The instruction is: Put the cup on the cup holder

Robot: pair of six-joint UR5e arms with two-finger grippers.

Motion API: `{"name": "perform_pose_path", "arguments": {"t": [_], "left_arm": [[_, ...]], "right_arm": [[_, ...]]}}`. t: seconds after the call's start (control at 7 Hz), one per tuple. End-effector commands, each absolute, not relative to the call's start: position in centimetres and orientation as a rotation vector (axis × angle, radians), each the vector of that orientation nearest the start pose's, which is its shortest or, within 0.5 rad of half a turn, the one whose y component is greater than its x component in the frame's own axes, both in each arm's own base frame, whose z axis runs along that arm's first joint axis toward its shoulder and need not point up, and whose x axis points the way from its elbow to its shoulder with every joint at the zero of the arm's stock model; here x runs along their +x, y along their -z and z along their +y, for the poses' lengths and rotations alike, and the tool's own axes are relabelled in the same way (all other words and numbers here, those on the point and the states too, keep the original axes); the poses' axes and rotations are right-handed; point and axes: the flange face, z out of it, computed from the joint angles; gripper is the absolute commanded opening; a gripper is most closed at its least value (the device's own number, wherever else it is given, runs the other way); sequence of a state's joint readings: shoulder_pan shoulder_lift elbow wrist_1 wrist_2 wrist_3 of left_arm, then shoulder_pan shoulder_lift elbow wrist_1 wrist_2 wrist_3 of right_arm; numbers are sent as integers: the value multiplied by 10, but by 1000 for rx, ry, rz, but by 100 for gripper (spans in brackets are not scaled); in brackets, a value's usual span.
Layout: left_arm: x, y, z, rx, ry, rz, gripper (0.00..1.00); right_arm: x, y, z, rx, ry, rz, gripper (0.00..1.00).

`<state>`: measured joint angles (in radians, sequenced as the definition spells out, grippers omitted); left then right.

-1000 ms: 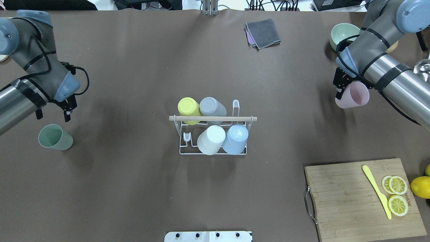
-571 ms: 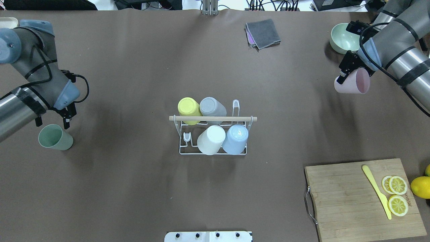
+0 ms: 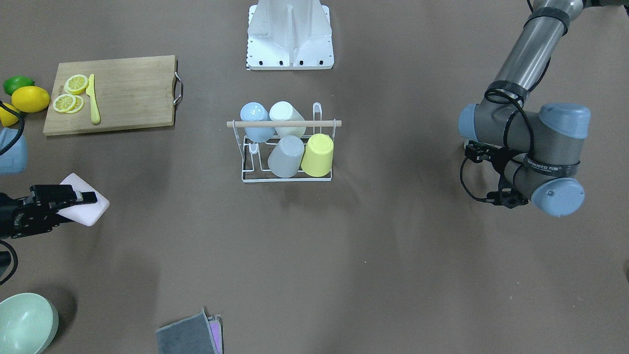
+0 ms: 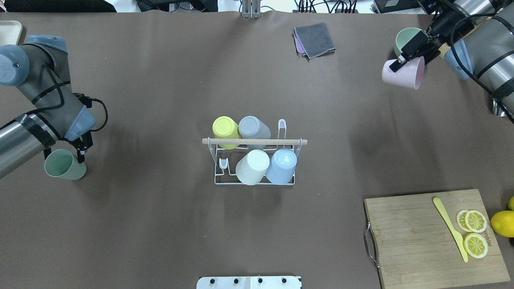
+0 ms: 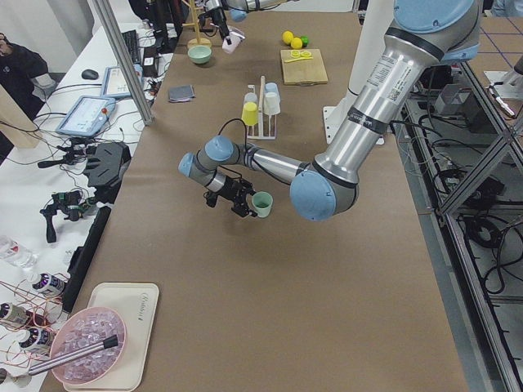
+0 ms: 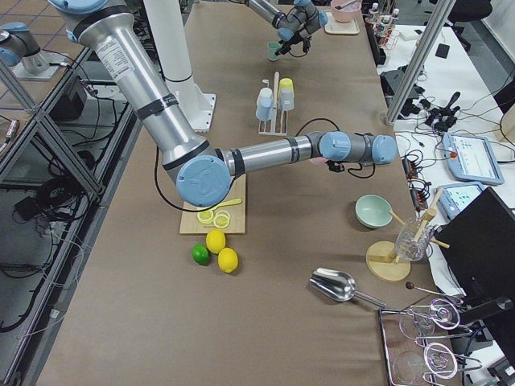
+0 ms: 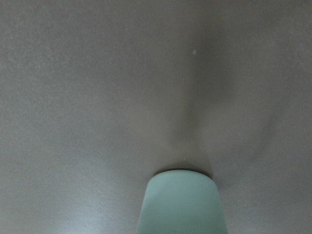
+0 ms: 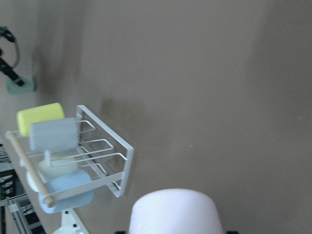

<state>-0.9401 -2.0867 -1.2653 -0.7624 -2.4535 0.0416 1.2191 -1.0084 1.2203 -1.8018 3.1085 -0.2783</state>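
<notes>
The white wire cup holder (image 4: 299,149) with a wooden dowel stands mid-table and bears yellow, grey, white and blue cups; it also shows in the front view (image 3: 244,162) and the right wrist view (image 8: 124,146). My right gripper (image 4: 406,61) is shut on a pink cup (image 4: 404,74), held in the air at the far right, mouth sideways. My left gripper (image 4: 81,153) is down at the rim of a green cup (image 4: 64,165) upright on the table at left and looks open. The left wrist view shows that green cup (image 7: 181,202) close below.
A green bowl (image 4: 404,39) sits behind the pink cup. A grey cloth (image 4: 315,40) lies at the far middle. A cutting board (image 4: 417,237) with lemon slices and a yellow knife is at the near right, a lemon (image 4: 502,223) beside it.
My right arm has carried the pink cup farther away and to the left, turning it. My left gripper has come down from above the green cup to its rim.
</notes>
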Motion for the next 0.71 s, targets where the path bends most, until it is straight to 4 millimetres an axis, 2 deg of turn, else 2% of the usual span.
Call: {"name": "perform_pose_path", "arguments": {"t": [0.0, 0.14, 0.29, 0.43, 0.57], "left_arm": [[337, -588, -524, -835, -355, 627, 88], [340, -589, -521, -841, -354, 621, 66], [344, -587, -520, -849, -335, 611, 30], [345, -585, -520, -852, -328, 615, 7], [342, -583, -520, -848, -323, 613, 0]], "right_arm": [[-204, -414, -678, 41, 557, -1777, 37], [-199, -414, -681, 172, 623, -1892, 37], [-198, -419, -683, 382, 717, -1981, 39], [-191, -417, -681, 592, 756, -2092, 37], [-185, -422, -682, 722, 720, -2193, 37]]}}
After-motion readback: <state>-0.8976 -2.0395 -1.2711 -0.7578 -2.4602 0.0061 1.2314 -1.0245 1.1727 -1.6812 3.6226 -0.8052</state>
